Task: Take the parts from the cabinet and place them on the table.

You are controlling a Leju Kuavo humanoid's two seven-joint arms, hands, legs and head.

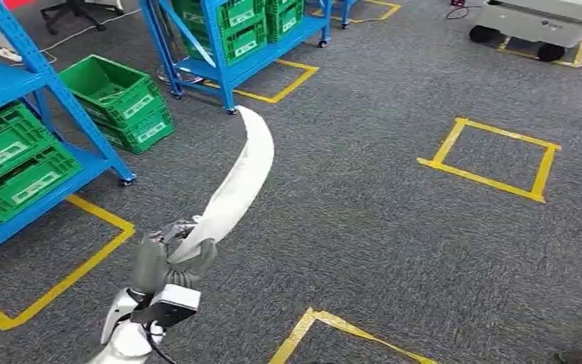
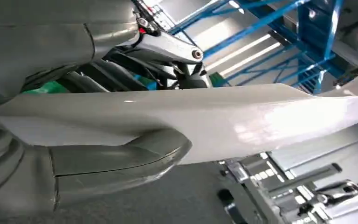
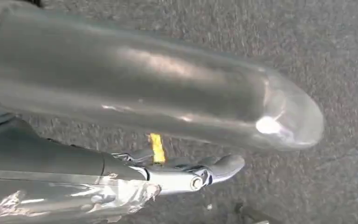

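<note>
A long, curved white part [image 1: 239, 178] rises from my left hand [image 1: 168, 265] low in the head view and arches out over the grey carpet. The hand grips it at its lower end. In the left wrist view the glossy white part [image 2: 223, 121] runs across the picture, with the thick grey thumb [image 2: 121, 161] pressed against one side and the darker fingers [image 2: 168, 46] on the other. My right hand [image 3: 168, 140] hangs over the carpet and holds nothing; its thumb [image 3: 144, 88] and a dark finger [image 3: 214, 168] lie stretched out and apart.
A blue rack [image 1: 68, 98] with green crates [image 1: 15, 159] stands at the left, and more green crates [image 1: 121, 102] sit on the floor beside it. A second blue rack [image 1: 235, 30] is at the back. Yellow tape squares [image 1: 492, 159] mark the carpet. A white wheeled machine [image 1: 538, 23] stands far right.
</note>
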